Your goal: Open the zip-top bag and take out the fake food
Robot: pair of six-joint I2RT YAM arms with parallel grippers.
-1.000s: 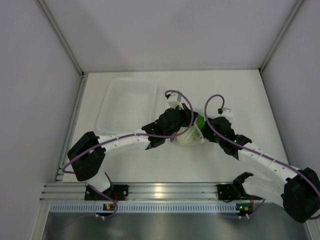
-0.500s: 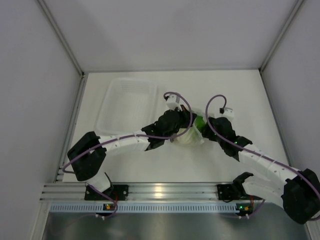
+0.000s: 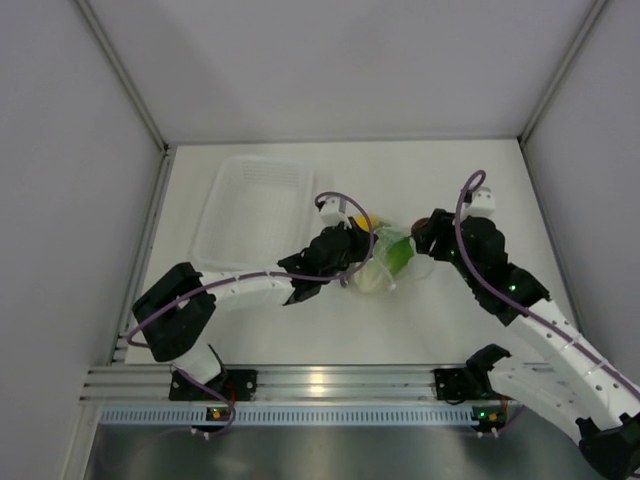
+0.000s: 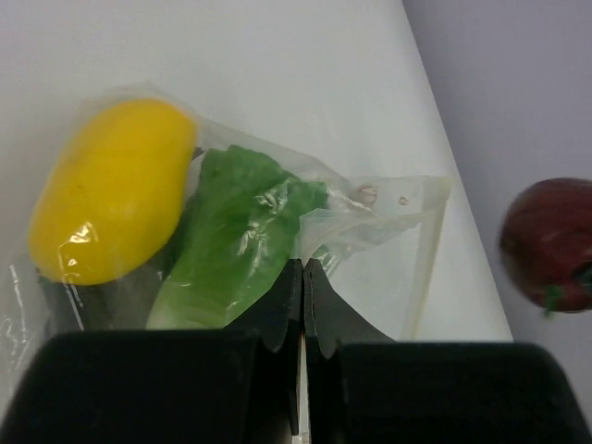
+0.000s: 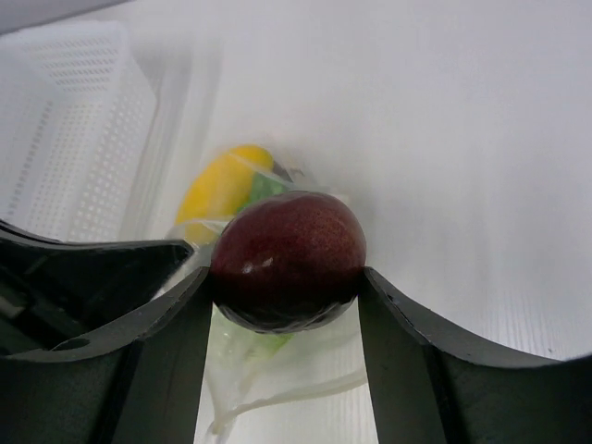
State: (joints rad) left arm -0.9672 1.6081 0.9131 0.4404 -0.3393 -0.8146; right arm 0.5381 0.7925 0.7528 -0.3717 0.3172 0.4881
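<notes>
The clear zip-top bag [image 4: 379, 208] lies mid-table with its mouth open towards the right. Inside it are a yellow piece [image 4: 111, 190] and a green lettuce leaf [image 4: 236, 240]. My left gripper [image 4: 302, 268] is shut, pinching the bag's film beside the lettuce. A dark red round fruit [image 5: 289, 259] sits clamped between the fingers [image 5: 407, 342] of my right gripper [image 5: 287, 277], outside the bag and just right of its mouth. From above, the left gripper [image 3: 352, 262] is at the bag's left side and the right gripper [image 3: 418, 235] at its right.
A rigid clear rectangular tray [image 3: 225, 215] stands at the back left, close behind the left arm. White walls enclose the table on three sides. The arms' mounting rail [image 3: 320, 385] runs along the near edge.
The right gripper has risen at the bag's mouth, carrying the dark red fruit. The yellow piece and more lettuce now show. The left gripper has shifted slightly left.
</notes>
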